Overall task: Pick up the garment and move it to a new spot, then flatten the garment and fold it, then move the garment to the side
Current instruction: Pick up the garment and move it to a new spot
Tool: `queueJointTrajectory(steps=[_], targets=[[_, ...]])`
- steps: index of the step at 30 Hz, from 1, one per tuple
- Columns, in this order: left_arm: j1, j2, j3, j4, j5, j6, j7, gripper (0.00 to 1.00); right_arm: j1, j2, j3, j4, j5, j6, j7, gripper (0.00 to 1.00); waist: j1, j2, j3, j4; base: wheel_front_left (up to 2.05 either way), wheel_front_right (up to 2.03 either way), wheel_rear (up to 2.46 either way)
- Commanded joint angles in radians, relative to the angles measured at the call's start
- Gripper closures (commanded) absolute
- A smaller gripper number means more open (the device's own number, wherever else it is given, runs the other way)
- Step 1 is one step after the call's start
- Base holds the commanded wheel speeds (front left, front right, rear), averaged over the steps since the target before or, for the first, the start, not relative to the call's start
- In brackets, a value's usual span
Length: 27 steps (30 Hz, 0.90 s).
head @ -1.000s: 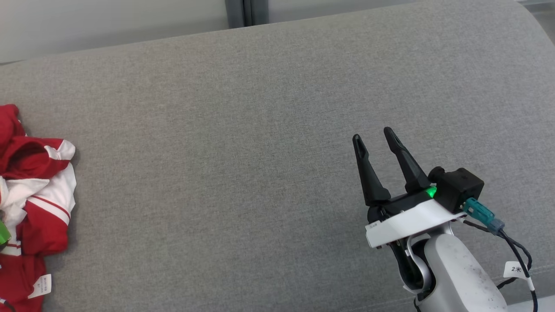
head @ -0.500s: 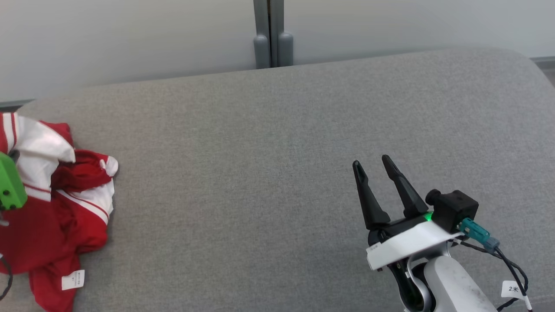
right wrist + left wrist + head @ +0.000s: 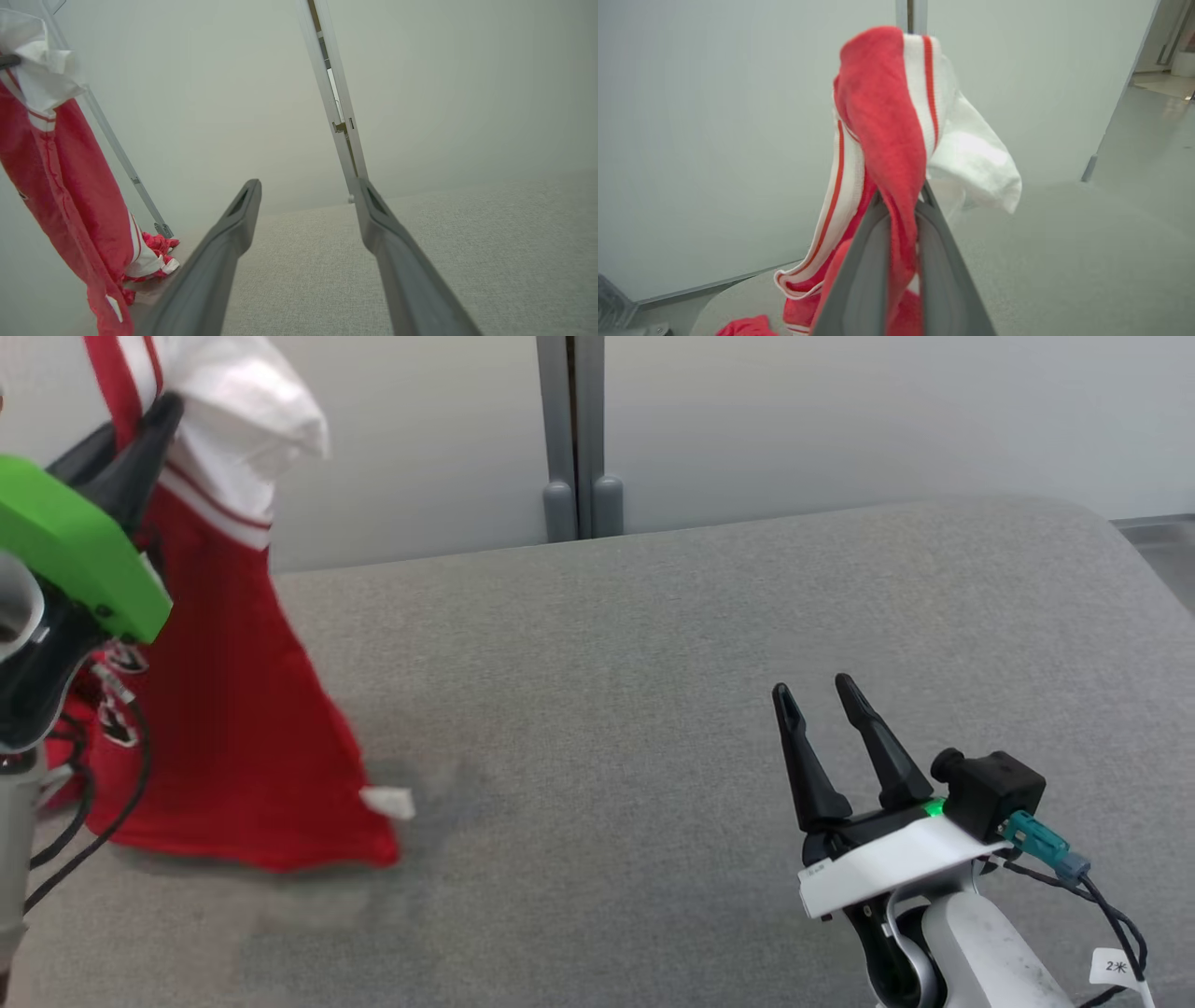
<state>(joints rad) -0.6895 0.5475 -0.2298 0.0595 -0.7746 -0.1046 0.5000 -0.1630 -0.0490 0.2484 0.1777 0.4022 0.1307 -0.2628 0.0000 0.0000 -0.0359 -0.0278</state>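
The left fingers (image 3: 861, 266) are pinched tight on a fold of the garment (image 3: 882, 116). Red cloth is squeezed between them and a white striped sleeve spills over the tips. Gripping near a shoulder lets the rest hang free and drop out of its crumple. In the head view that hold sits at the upper left of the frame. The red body drapes down from it to the lower left, where the hem appears to touch the grey upholstered surface (image 3: 653, 644), with a small white tag (image 3: 387, 800) at its edge. So the garment is raised but not fully clear, likely midway through the carry to a new spot. The right fingers (image 3: 801, 756), at the lower right of the frame, stand spread apart and hold nothing. They hover over bare grey fabric well apart from the cloth, probably placed there to catch a free corner once the garment is laid down for flattening
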Motion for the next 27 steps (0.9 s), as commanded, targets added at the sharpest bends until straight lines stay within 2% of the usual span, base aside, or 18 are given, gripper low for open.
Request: queueJointTrajectory(steps=[1,6,10,13,19,24,27], targets=[[-0.037,-0.026,0.007,-0.037,-0.009,0.012,-0.021,1.00,0.013,-0.003,-0.001,-0.004,0.003,0.000,-0.003,0.00,0.0000,0.0000,0.004,-0.042,0.00,0.00,0.00],[-0.094,-0.123,-0.001,-0.117,-0.018,0.034,-0.087,1.00,0.010,-0.003,-0.013,-0.005,0.002,0.000,-0.003,0.00,0.0000,0.0000,0.017,-0.097,0.00,0.00,0.00],[-0.104,-0.185,-0.013,-0.115,-0.040,0.029,-0.134,1.00,0.000,-0.003,-0.023,-0.007,-0.004,0.000,-0.003,0.00,0.0000,0.0000,0.035,-0.136,0.00,0.00,0.00],[-0.067,-0.210,-0.011,-0.095,-0.062,0.023,-0.166,1.00,-0.002,-0.003,-0.030,-0.008,-0.013,0.000,-0.003,0.00,0.0000,0.0000,0.047,-0.157,0.00,0.00,0.00],[0.112,-0.253,0.015,0.028,-0.110,0.020,-0.267,1.00,0.005,-0.002,-0.041,-0.008,-0.021,0.000,-0.003,0.00,0.0000,0.0000,0.062,-0.172,0.00,0.00,0.00],[0.286,-0.276,0.062,0.236,-0.093,0.016,-0.446,1.00,-0.003,-0.002,-0.030,0.000,-0.026,0.000,-0.003,0.00,0.0000,0.0000,0.066,-0.157,0.00,0.00,0.00],[0.336,-0.287,0.067,0.362,-0.072,0.006,-0.533,1.00,-0.008,-0.006,-0.020,0.006,-0.025,0.000,-0.003,0.00,0.0000,0.0000,0.065,-0.136,0.00,0.00,0.00]])
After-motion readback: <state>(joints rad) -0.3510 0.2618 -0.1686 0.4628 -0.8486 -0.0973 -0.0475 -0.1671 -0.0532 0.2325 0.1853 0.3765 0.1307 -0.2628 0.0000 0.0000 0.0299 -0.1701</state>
